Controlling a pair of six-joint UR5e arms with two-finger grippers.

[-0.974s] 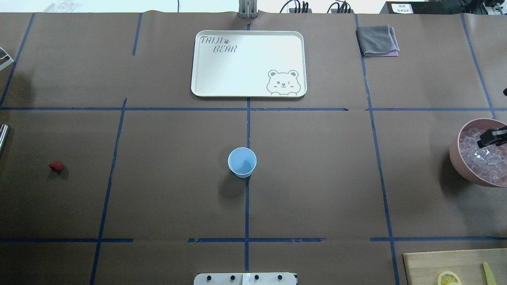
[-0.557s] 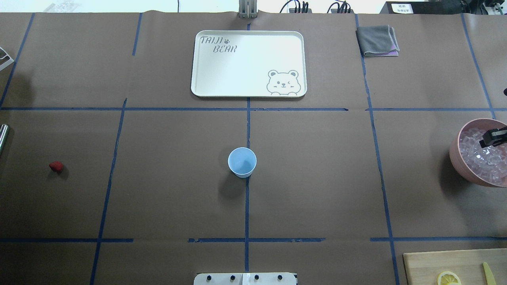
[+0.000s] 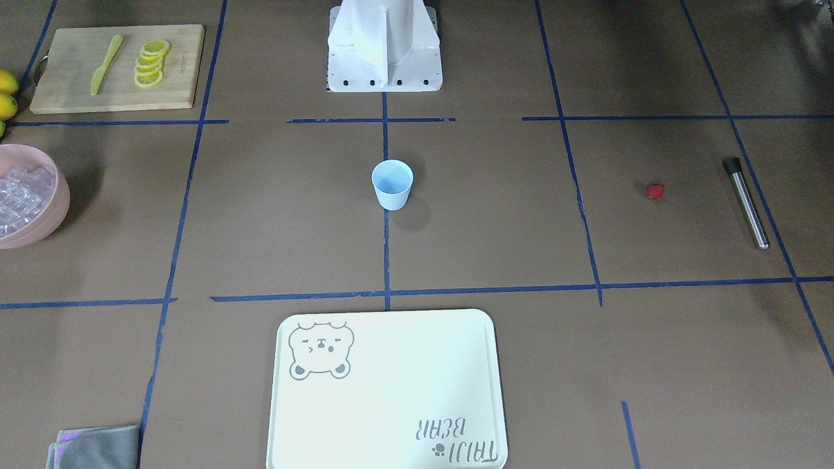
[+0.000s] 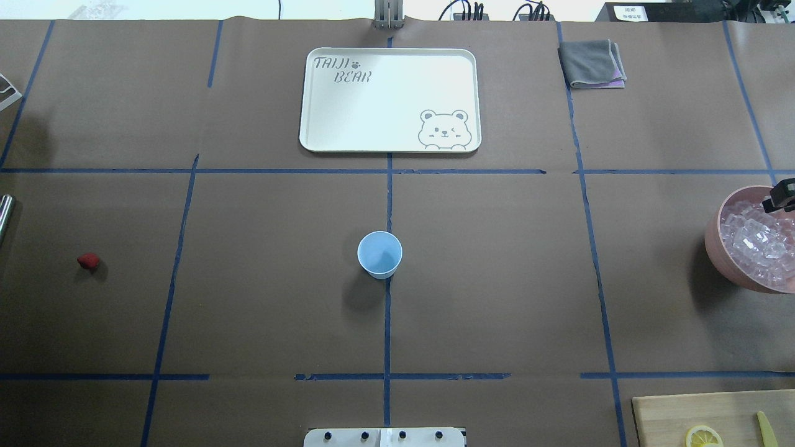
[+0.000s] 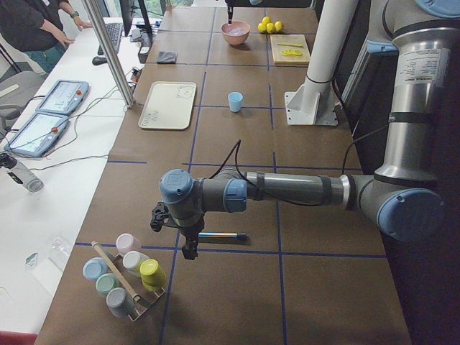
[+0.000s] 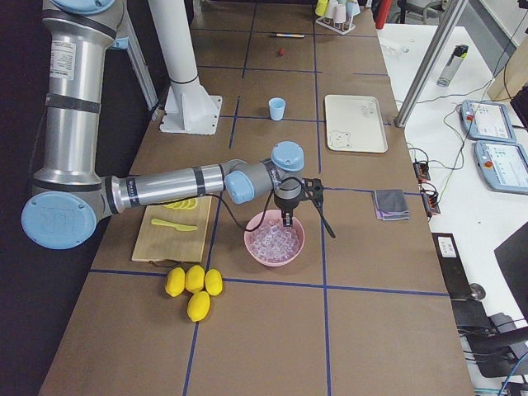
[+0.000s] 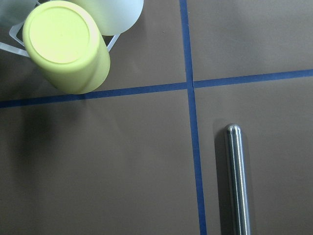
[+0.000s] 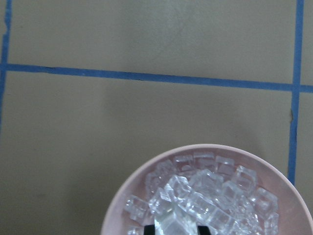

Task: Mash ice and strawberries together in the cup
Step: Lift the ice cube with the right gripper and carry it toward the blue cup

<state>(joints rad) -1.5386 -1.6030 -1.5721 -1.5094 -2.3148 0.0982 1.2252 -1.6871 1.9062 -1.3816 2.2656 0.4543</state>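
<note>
The pale-blue cup (image 4: 379,254) stands upright and empty at the table's middle; it also shows in the front view (image 3: 392,184). The small red strawberry (image 4: 88,261) lies far left on the table. The ice (image 4: 761,242) fills a pink bowl (image 4: 713,239) at the right edge. My right gripper (image 4: 781,197) hovers over the bowl's far rim. In the right wrist view it (image 8: 176,229) is shut on one ice cube (image 8: 172,223) above the pile. My left gripper (image 5: 188,248) shows only in the left side view, above a steel muddler (image 5: 219,235); I cannot tell if it is open or shut.
The steel muddler (image 3: 747,203) lies beyond the strawberry. A white bear tray (image 4: 390,99) sits at the far middle and a grey cloth (image 4: 592,63) at the far right. A cutting board (image 3: 117,65) carries lemon slices and a knife. A rack of coloured cups (image 5: 126,277) stands by the left arm.
My right gripper has risen a little over the ice bowl. The cup, the strawberry and the left arm have not moved.
</note>
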